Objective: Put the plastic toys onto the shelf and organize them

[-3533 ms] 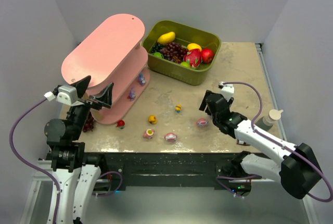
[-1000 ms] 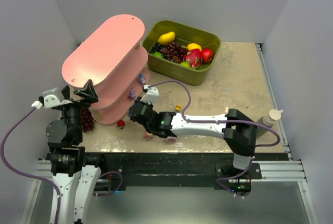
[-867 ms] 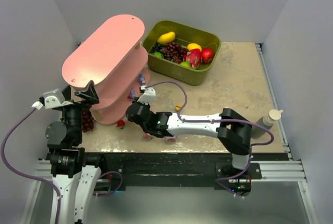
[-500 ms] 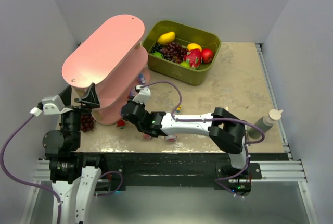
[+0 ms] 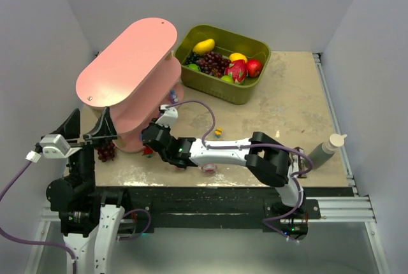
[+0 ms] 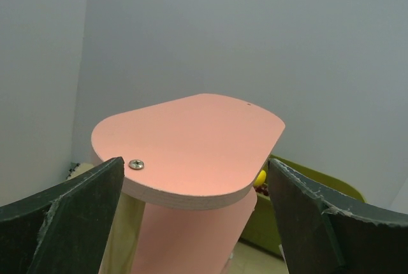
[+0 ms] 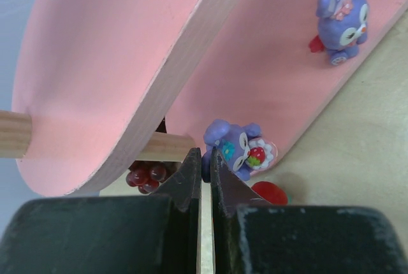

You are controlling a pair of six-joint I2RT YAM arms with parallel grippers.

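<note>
Bunny toy point(image 7: 239, 150) near shelf's point(image 7: 274, 64) bottom board is held in tips of clenched right fingers point(image 7: 186, 185); left fingers point(image 6: 64, 223) spread wide, well apart.

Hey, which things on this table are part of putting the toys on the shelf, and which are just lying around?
Job:
- shelf
- bunny toys on its bottom board
- yellow toy and pink toy on the table

Lying about:
- bin of fruit
- loose grapes beside the shelf
- bottle
</note>
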